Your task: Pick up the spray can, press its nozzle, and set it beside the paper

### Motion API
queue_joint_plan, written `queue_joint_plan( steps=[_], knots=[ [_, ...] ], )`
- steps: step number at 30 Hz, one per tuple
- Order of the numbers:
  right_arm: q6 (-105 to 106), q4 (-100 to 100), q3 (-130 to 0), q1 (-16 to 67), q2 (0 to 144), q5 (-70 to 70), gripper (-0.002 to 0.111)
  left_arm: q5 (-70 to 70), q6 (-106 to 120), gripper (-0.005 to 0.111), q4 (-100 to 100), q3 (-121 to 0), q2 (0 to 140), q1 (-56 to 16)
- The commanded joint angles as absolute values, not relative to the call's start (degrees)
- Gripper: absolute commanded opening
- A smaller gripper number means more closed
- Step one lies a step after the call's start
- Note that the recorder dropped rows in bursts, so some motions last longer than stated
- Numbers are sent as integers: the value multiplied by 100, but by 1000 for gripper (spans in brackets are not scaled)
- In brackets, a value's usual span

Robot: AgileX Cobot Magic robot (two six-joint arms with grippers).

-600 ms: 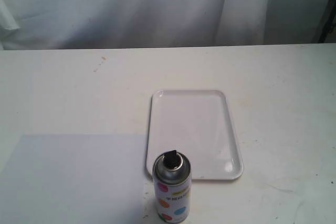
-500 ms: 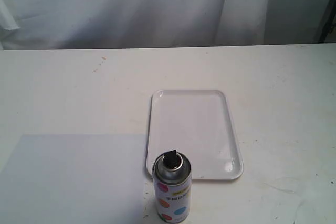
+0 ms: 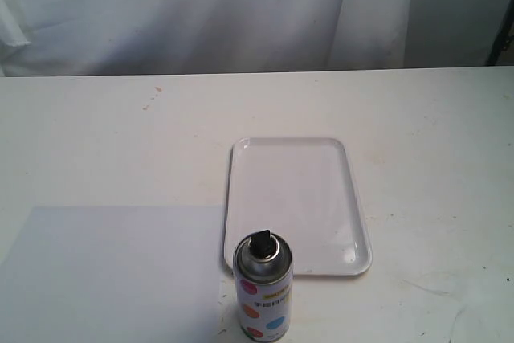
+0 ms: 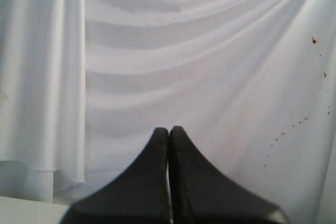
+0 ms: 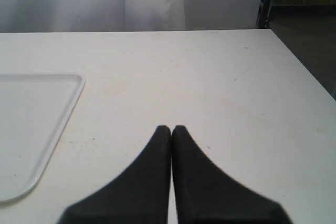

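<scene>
- Close to the front edge of the surface (image 3: pixel 96 134): spray can (image 3: pixel 263 299) upright, black nozzle (image 3: pixel 260 240) on top, just beside the paper (image 3: pixel 112 271), at the front-left corner of the tray (image 3: pixel 297 190).
- Left pincer (image 4: pixel 169 129) closed, empty, facing a white curtain (image 4: pixel 210 77).
- Right pincer (image 5: pixel 171 128) closed, empty, above the surface.

Shiny metal-domed spray can (image 3: pixel 263 288), matt paper (image 3: pixel 112 271), glossy tray (image 3: pixel 295 198), draped cloth (image 3: pixel 201 14).

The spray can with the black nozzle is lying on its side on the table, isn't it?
Not quite. The spray can is standing upright, not lying on its side. Its black nozzle is on top, and it is on the table. The exterior view shows this.
</scene>
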State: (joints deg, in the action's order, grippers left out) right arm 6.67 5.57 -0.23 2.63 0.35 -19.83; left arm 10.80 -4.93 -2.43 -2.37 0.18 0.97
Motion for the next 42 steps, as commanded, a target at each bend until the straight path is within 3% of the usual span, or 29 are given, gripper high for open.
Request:
queue_joint_plan(
  steps=[1,17,22,33,42],
  knots=[
    [690,555,0,224,0,-1980,0,704,-590,0,-308,-935,24,112],
    [690,555,0,224,0,-1980,0,-535,-386,0,-259,-4065,4243,112],
    [690,555,0,224,0,-1980,0,-273,-335,0,-223,-4085,4949,-156],
    [689,729,0,224,0,-1980,0,932,489,0,-223,-3690,6344,-1944],
    [689,741,0,224,0,-1980,0,1855,294,0,-223,-3105,7338,-2233]
  ],
)
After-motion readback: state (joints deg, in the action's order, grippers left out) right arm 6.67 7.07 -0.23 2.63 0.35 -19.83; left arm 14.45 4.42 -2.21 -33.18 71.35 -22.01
